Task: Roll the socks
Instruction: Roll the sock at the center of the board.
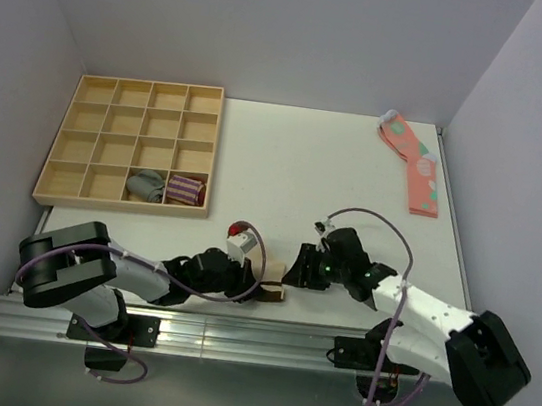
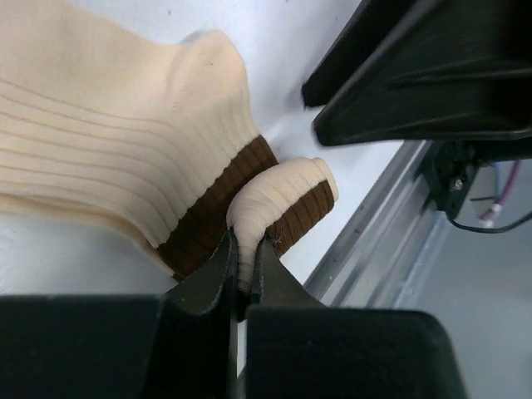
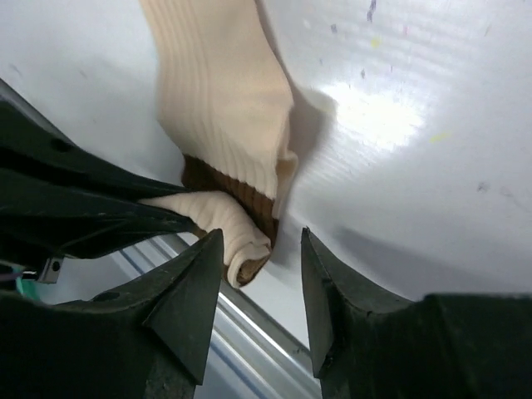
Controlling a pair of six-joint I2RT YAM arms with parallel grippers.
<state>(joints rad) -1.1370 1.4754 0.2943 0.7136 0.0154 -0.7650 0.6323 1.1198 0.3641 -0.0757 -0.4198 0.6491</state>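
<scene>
Soft, floppy socks (image 2: 108,141) are probably best grabbed at the brown cuff (image 2: 208,218), where a fold's pinched by the left gripper (image 2: 243,251), the right gripper (image 3: 262,239) being held spread.

Diffuse overhead light, soft shadows; glare patch on the table (image 3: 374,116) in right wrist view; nearest foreground slightly blurred.
</scene>
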